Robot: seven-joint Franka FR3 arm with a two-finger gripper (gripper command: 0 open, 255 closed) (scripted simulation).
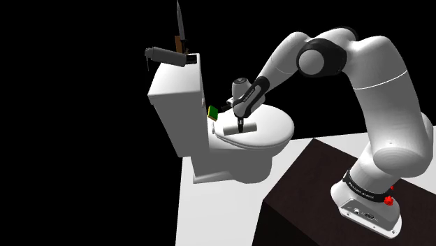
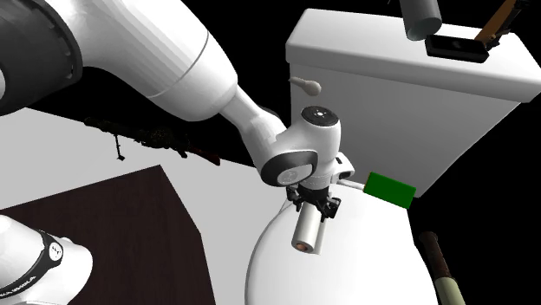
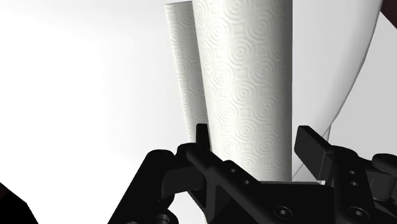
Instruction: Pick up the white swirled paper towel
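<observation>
1. Two black fingers [image 3: 312, 145] of my pincer [image 3: 254, 137] stand apart, one on each side of the paper towel [image 3: 248, 83], close against its sides. I judge them not yet clamped, since the roll lies flat on its support.
2. That roll is white, embossed all over with ringed swirls. It lies on its side on the closed toilet lid [image 1: 269, 126], near the tank [image 1: 175, 87] and just beside a small green block [image 1: 213, 112].
3. Handling, as I judge it: light, soft and springy, on a hollow core. A hard squeeze would dent it rather than break it. The textured paper should give decent grip.
4. A paler strip runs along one side of the roll, perhaps a loose outer sheet. I would hold across the round body near its middle so that it hangs level, and avoid pinching that strip alone.
5. Being a cylinder on a smooth, slightly domed lid, it could roll off if nudged sideways.
6. Around the toilet there is plain white floor [image 1: 209, 210]. My dark stand [image 1: 307, 189] sits near it, and beyond lies a black area.
</observation>
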